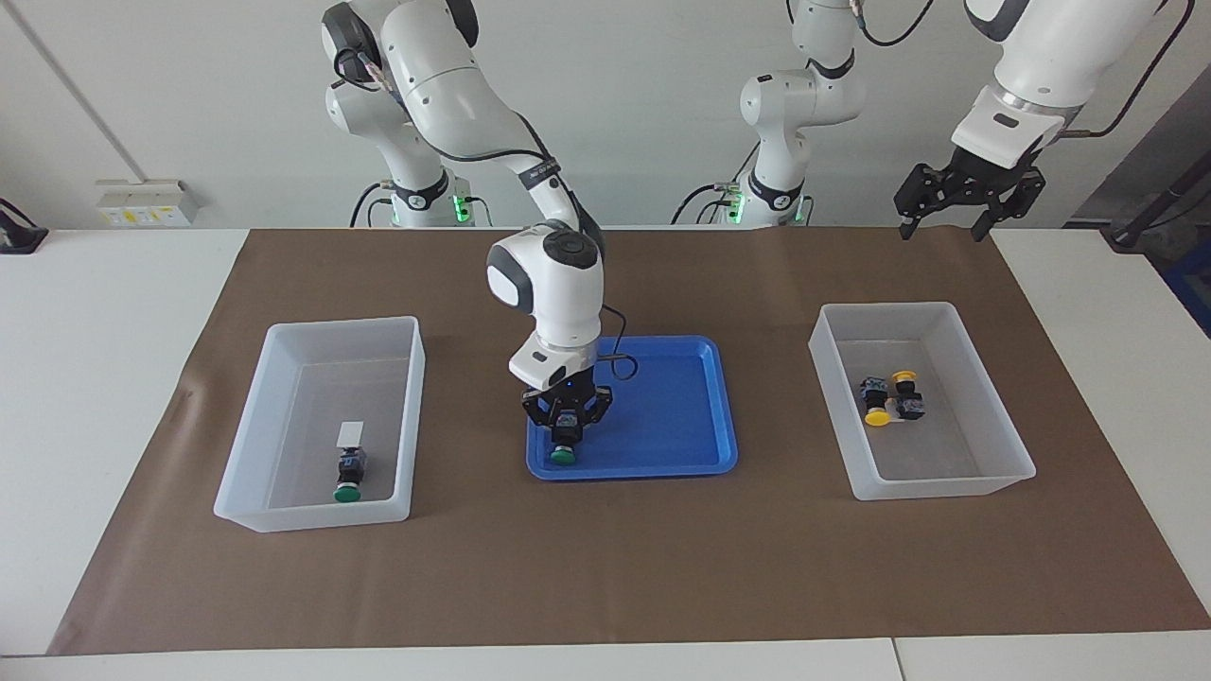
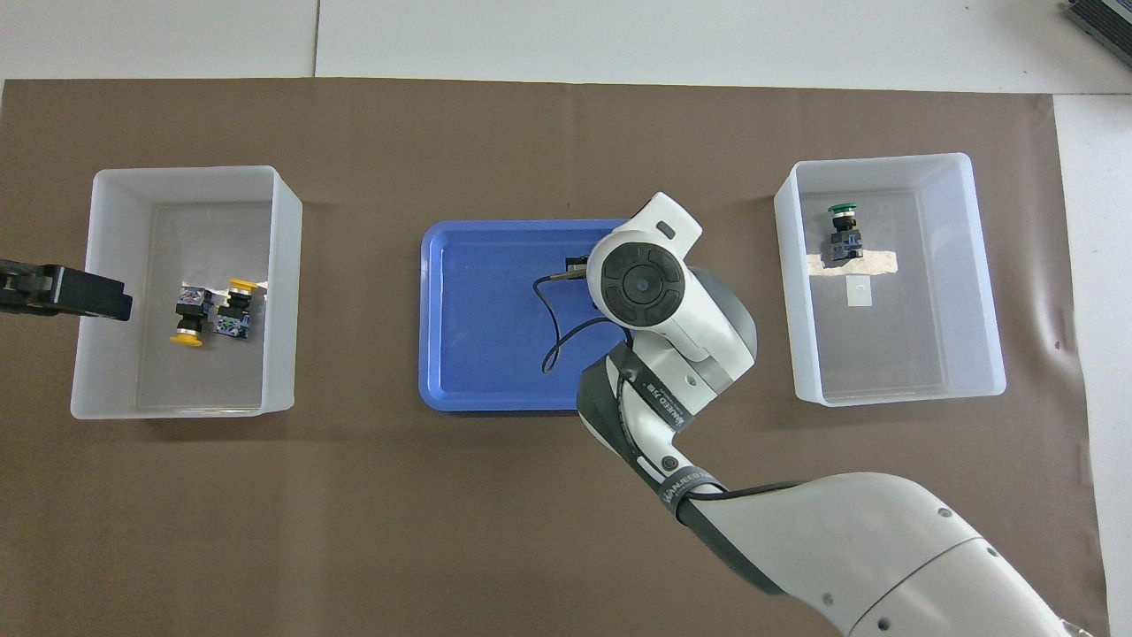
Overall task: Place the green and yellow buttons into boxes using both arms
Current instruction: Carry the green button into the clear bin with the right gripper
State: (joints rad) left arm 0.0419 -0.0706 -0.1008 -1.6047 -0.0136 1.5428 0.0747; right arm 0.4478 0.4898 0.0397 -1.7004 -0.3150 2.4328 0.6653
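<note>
A: Comparing views: facing view shows the right gripper (image 1: 566, 425) down in the blue tray (image 1: 681, 454), at the tray's corner toward the right arm's end and away from the robots. Overhead, the arm's wrist hides that gripper and the button entirely

B: Jaws?

A: Fingers drawn in against the black body of a green button (image 1: 564, 450); cap points away from the robots, at the tray's edge. Clamped on it, as far as the facing view gives

B: Left gripper (image 1: 956, 216)?

A: Waiting, up in the air over the brown mat's side edge at the left arm's end, fingers spread apart, holding nothing. Overhead shows only its black tip (image 2: 66, 293) at the box's outer wall

B: Remaining buttons?

A: Two yellow buttons (image 2: 212, 314) lying side by side, touching, mid-floor of the box (image 2: 283, 265) at the left arm's end. Second green button (image 2: 843, 232) in the other box (image 2: 986, 265), beside a tape strip (image 2: 871, 262)
</note>
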